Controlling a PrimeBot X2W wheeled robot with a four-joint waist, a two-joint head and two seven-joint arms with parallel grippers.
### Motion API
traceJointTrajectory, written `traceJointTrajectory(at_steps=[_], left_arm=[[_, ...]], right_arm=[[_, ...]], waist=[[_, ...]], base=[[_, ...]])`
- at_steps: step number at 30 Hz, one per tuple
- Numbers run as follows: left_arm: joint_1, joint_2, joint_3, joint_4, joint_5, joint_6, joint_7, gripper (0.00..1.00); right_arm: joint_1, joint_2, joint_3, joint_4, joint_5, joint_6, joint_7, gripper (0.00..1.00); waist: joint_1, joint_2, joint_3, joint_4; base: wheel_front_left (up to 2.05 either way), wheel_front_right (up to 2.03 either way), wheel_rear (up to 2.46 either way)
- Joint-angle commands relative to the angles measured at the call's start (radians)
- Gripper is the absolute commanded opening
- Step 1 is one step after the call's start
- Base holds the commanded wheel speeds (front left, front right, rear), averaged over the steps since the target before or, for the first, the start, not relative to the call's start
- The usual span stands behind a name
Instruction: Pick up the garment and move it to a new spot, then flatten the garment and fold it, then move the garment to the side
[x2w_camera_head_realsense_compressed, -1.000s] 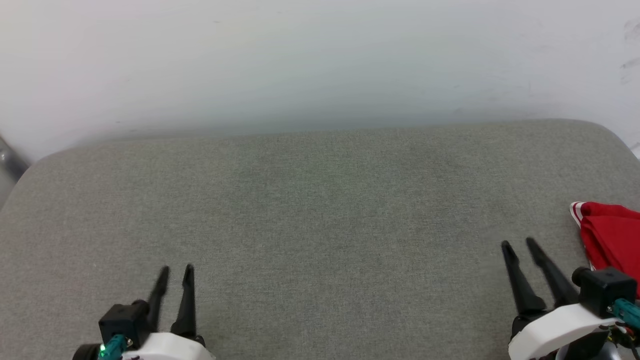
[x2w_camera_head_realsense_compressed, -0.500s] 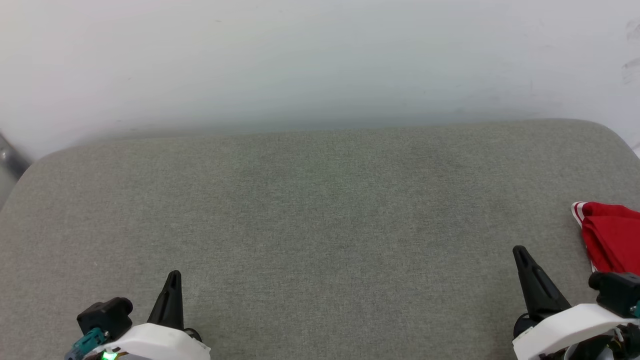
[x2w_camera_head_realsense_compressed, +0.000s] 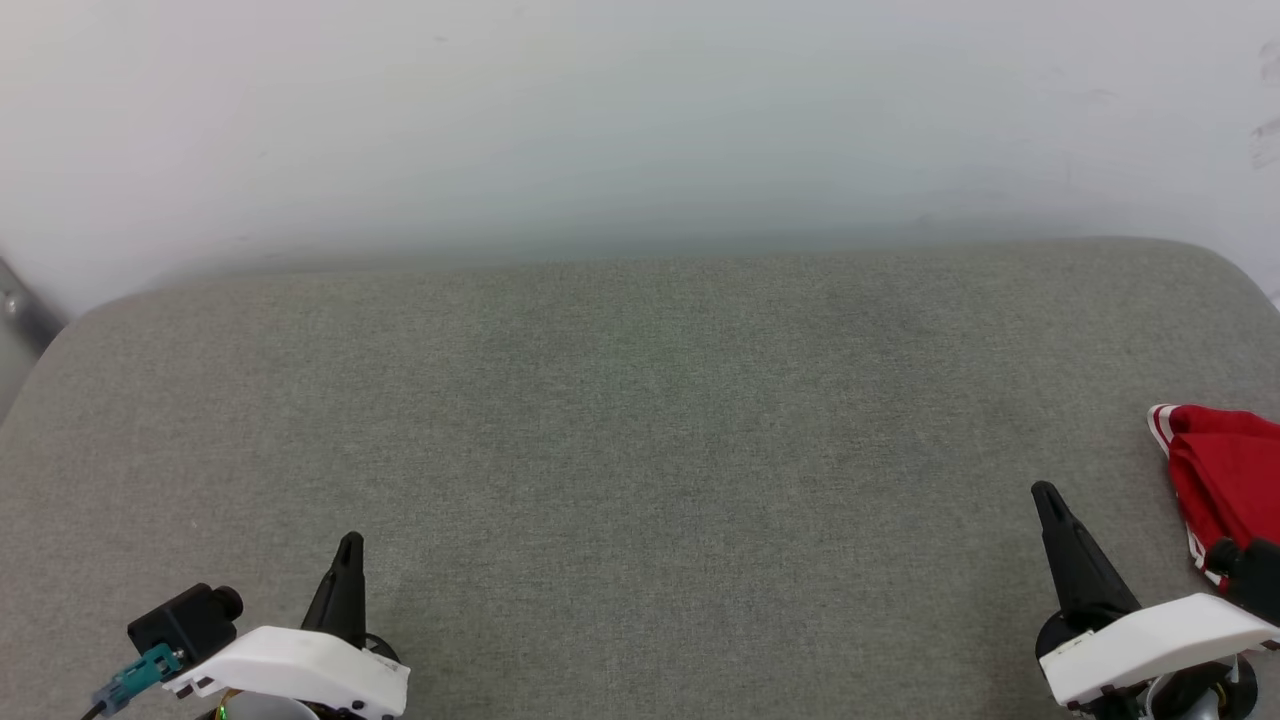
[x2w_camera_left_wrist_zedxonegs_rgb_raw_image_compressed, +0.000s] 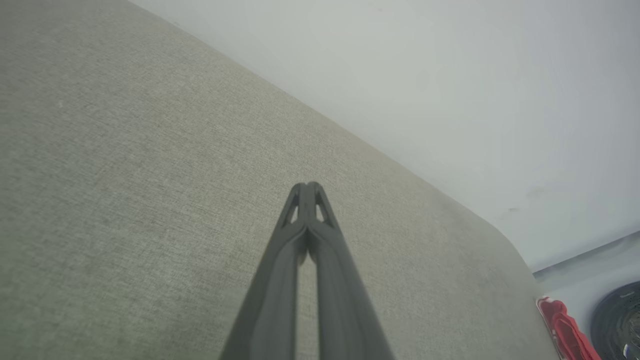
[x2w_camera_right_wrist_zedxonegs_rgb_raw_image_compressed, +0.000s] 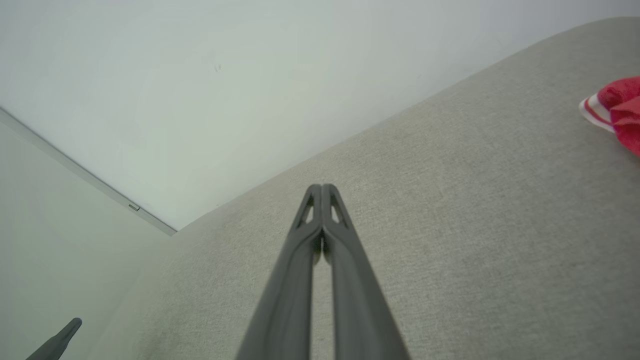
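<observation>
The garment (x2w_camera_head_realsense_compressed: 1225, 470) is a bunched red shirt with a red-white striped edge, lying at the far right edge of the grey cushion (x2w_camera_head_realsense_compressed: 640, 420), partly cut off by the frame. It also shows as a red bundle (x2w_camera_right_wrist_zedxonegs_rgb_raw_image_compressed: 617, 110) in the right wrist view and the garment (x2w_camera_left_wrist_zedxonegs_rgb_raw_image_compressed: 562, 325) at the lower right of the left wrist view. My right gripper (x2w_camera_head_realsense_compressed: 1046, 495) is shut and empty, just left of the garment and apart from it. My left gripper (x2w_camera_head_realsense_compressed: 350, 545) is shut and empty at the lower left, far from the garment.
A pale wall (x2w_camera_head_realsense_compressed: 640, 120) rises behind the cushion's rounded back edge. A dark round object (x2w_camera_left_wrist_zedxonegs_rgb_raw_image_compressed: 617, 320) sits beyond the cushion's corner in the left wrist view. The other arm's fingertip (x2w_camera_right_wrist_zedxonegs_rgb_raw_image_compressed: 62, 337) shows at the lower left of the right wrist view.
Both grippers have gone from open to shut, with nothing between the fingers. Both wrists have rolled and stayed almost in place. The garment has not moved.
</observation>
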Motion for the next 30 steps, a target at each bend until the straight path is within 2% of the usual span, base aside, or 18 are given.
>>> traceJointTrajectory(at_steps=[1,30], left_arm=[[-0.032,-0.001,0.020,-0.005,-0.032,-0.013,0.007,0.00],[-0.066,-0.074,0.119,0.034,-0.309,-0.100,0.089,0.00]], right_arm=[[-0.031,0.001,-0.007,-0.003,0.041,0.000,0.003,0.00],[-0.073,0.018,-0.037,0.072,0.393,0.000,0.021,0.00]], waist=[[0.0000,0.0000,0.000,0.000],[0.0000,0.0000,0.006,0.008]], base=[[0.00,0.00,0.00],[0.00,0.00,0.00]])
